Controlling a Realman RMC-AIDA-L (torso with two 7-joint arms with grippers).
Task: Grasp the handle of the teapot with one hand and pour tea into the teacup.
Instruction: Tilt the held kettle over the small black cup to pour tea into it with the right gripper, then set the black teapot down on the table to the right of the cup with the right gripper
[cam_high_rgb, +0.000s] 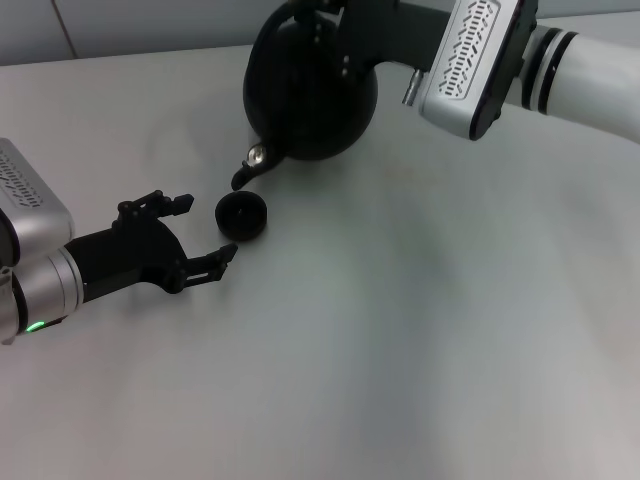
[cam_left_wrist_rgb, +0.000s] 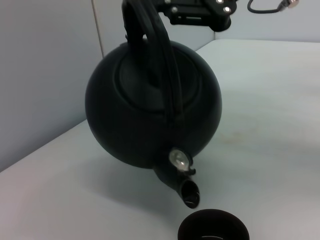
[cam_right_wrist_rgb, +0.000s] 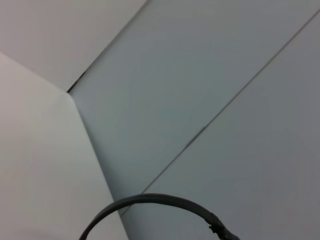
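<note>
Clearly mid-pour: teapot (cam_high_rgb: 312, 95) lifted off the worktop (cam_high_rgb: 420, 330) and tipped forward, stubby spout (cam_high_rgb: 243, 178) angled down toward the teacup (cam_high_rgb: 241, 215). Hung from the right gripper (cam_high_rgb: 335, 25), clamped on the handle (cam_left_wrist_rgb: 150, 45) at the top of its arch, seen best from the left wrist view. Spout mouth (cam_left_wrist_rgb: 190, 194) just above and a little behind the near rim of the teacup (cam_left_wrist_rgb: 213, 227), not squarely over the bowl. No stream visible at the spout; hard to tell whether any tea lies in the cup.

Left gripper (cam_high_rgb: 205, 232) low over the worktop just beside the teacup, fingers spread, one fingertip (cam_high_rgb: 183, 203) near the cup's left side and the other (cam_high_rgb: 226, 252) just in front of it, touching nothing; probably placed to steady the cup, or simply waiting.

Next move, by judgement: draw the spout back away from the cup, then level the pot and set it down. Small target, big pot, so a coarse wrist roll likely to send tea over the rim onto the worktop. Firm hold on the handle needed, since a flat band could swing the pot in the grip as the weight shifts.
</note>
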